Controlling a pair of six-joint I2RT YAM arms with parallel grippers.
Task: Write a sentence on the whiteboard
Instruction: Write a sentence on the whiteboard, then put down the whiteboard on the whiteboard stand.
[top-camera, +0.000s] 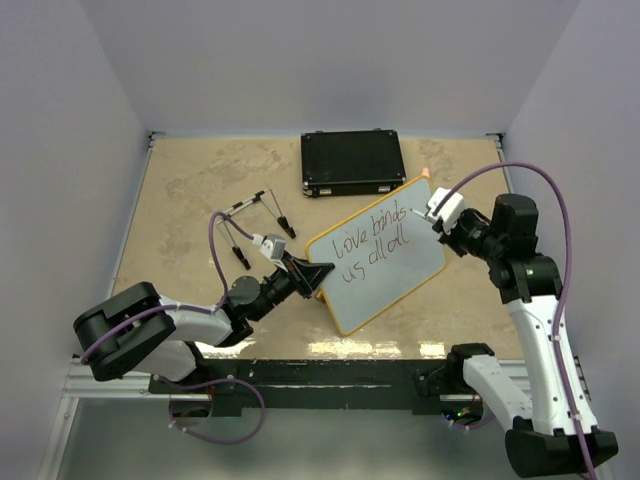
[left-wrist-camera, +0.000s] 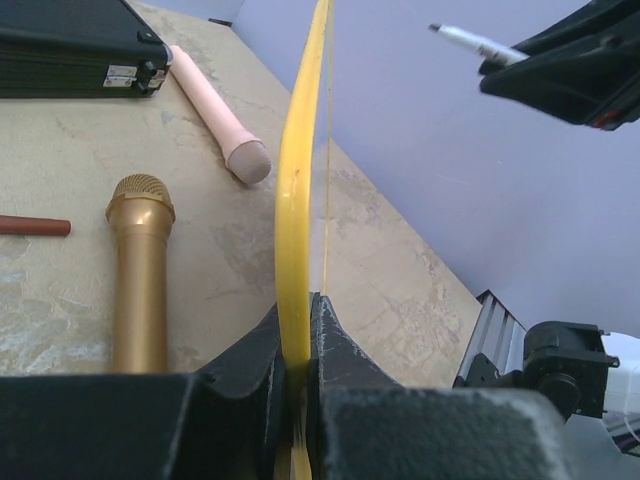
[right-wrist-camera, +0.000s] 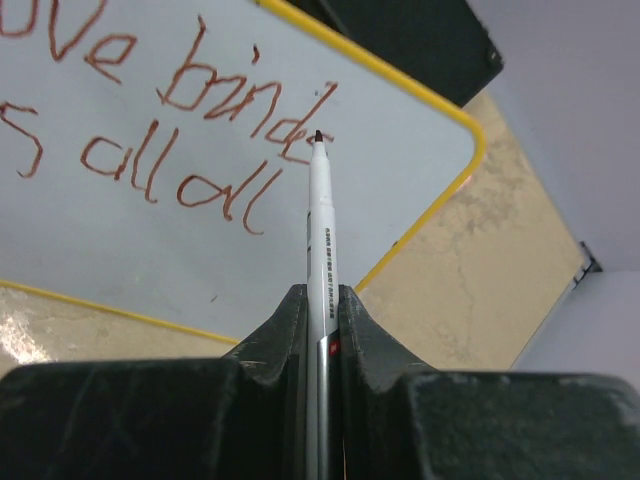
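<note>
The whiteboard (top-camera: 385, 270) with its yellow frame is tilted up off the table. My left gripper (top-camera: 312, 278) is shut on its left edge; in the left wrist view the frame (left-wrist-camera: 297, 170) runs edge-on between the left gripper's jaws (left-wrist-camera: 297, 312). The sentence (top-camera: 370, 245) reads "love binds us all all" in two slanted reddish-brown lines (right-wrist-camera: 190, 150). My right gripper (top-camera: 438, 222) is shut on a white marker (right-wrist-camera: 320, 225), whose tip hovers by the end of "binds", apart from the board face. From the left wrist the marker (left-wrist-camera: 470, 40) shows clear of the board.
A black case (top-camera: 352, 162) lies behind the board. A gold microphone (left-wrist-camera: 140, 270), a pink microphone (left-wrist-camera: 215, 110) and a red stick (left-wrist-camera: 35, 226) lie on the table under the raised board. Thin silver-and-black rods lie to the left.
</note>
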